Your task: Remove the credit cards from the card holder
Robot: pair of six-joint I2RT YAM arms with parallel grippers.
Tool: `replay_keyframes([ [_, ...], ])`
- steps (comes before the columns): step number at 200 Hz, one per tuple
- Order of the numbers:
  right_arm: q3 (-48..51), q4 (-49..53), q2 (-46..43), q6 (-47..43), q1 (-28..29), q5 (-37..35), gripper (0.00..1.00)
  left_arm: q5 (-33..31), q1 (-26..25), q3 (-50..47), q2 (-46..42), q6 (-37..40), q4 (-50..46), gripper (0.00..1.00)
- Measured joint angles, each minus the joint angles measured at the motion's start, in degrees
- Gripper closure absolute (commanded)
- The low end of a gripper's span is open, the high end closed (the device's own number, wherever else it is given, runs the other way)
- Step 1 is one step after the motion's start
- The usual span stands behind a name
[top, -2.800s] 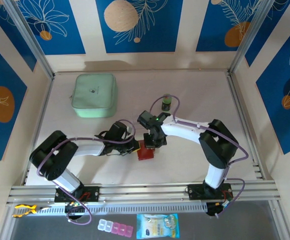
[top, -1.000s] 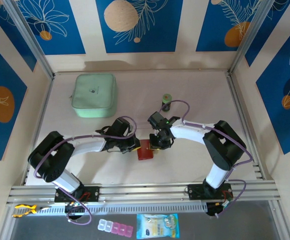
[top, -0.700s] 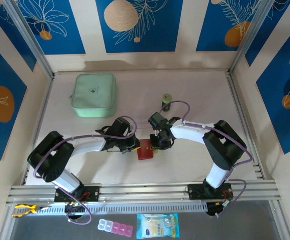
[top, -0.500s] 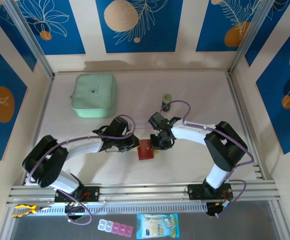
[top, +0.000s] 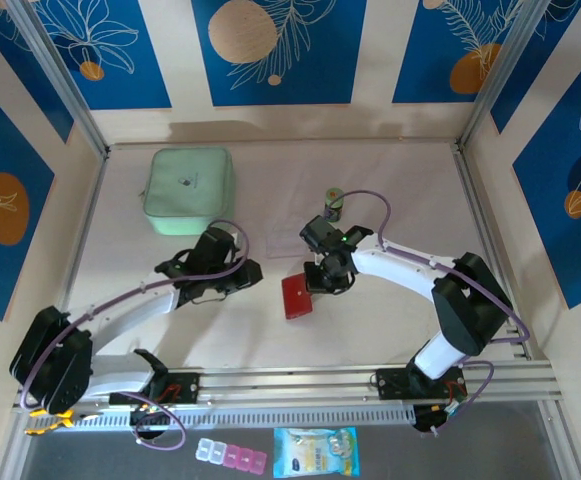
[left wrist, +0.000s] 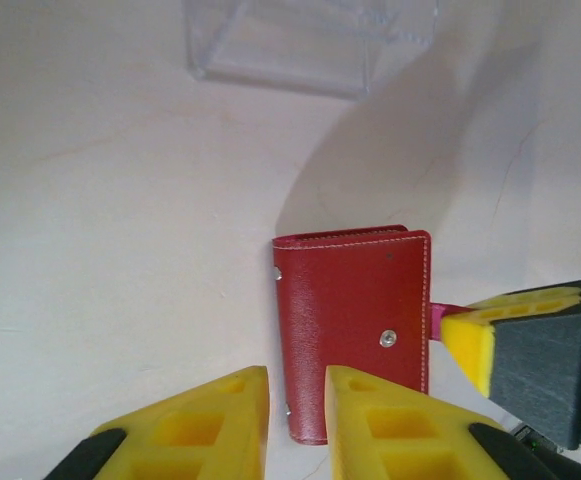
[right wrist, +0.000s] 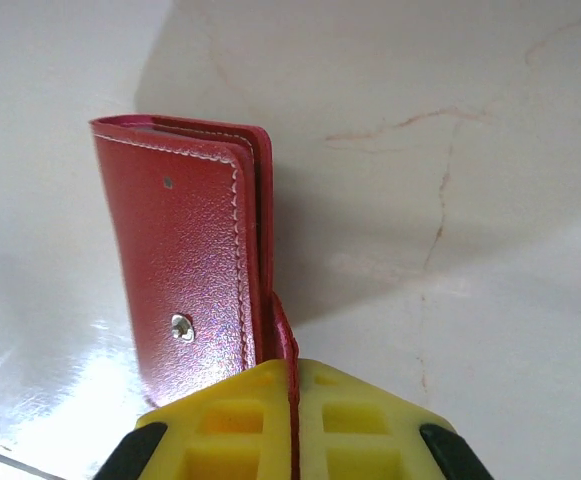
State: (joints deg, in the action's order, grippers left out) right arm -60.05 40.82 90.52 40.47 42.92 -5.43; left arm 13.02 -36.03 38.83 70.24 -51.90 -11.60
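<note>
The card holder (left wrist: 355,320) lies flat on the table, folded shut, in front of and between the two arms. Any credit cards it carries are hidden inside. Its long axis runs from the arms' side toward the far wall, and its pink snap tab (right wrist: 282,330) sticks out of the right-hand edge. The right gripper (right wrist: 292,400) is the nearer claw. Its yellow fingers are clenched together on that tab, so the holder is pinned at one edge, not lifted. The left gripper (left wrist: 297,410) sits just off the holder's left side, apart from it, with its fingers parted by a narrow gap and nothing between them. The holder's near end lies straight ahead of them and slightly to the right. Beyond the holder stands a clear plastic tray (left wrist: 270,75) whose contents cannot be made out. A mint-green pouch (top: 190,190), closed, rests well away at the far left.
</note>
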Motion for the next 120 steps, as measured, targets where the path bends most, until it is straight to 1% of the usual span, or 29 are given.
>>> replay_keyframes([
  [53,-5.38,2.78,0.11,0.04,1.88,-0.17,0.95,1.14,6.01,-3.19,-3.30,1.95,-2.49,0.77],
  [95,-9.79,3.69,2.34,0.72,3.48,-0.13,0.95,2.99,8.90,-4.48,-5.73,3.34,-3.76,0.76],
  [120,-12.46,4.22,4.61,1.14,4.52,-0.13,0.95,3.85,9.73,-4.90,-6.32,4.39,-4.17,0.76],
])
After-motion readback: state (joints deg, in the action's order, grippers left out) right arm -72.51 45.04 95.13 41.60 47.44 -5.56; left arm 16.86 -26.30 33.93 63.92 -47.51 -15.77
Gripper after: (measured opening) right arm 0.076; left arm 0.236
